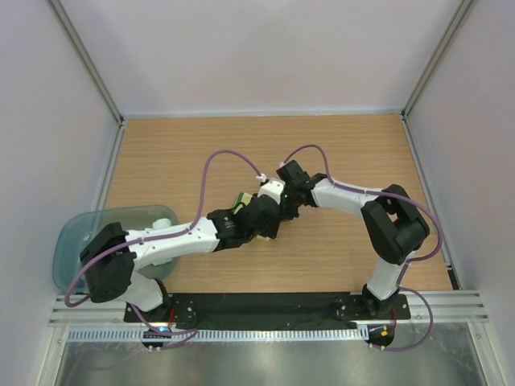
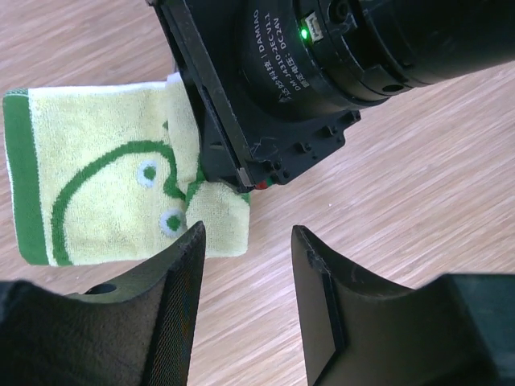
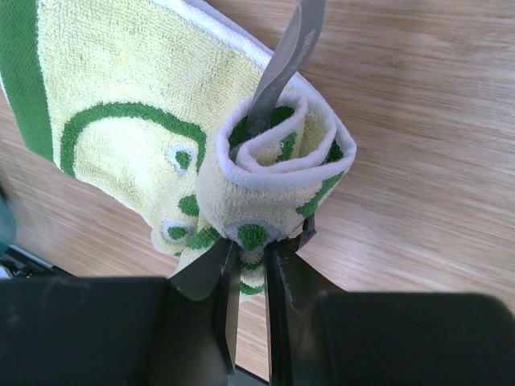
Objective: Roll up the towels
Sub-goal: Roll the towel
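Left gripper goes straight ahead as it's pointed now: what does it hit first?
Likely the right arm's black wrist housing, dead ahead of the open left gripper. The green towel's corner lies beside that line and may brush first; depth unclear.

the towel (image 3: 121,72) is cream with green stripe and arcs, the bin (image 1: 71,241) translucent teal.

My right gripper (image 3: 251,256) reaches up from the bottom edge, its two dark fingers drawn close together and pinching the rolled end of a green and cream towel (image 3: 121,88). The roll is a loose spiral with a thin grey blade (image 3: 282,64) rising from its hollow centre. The unrolled cloth spreads to the upper left over a wooden table (image 3: 418,121).
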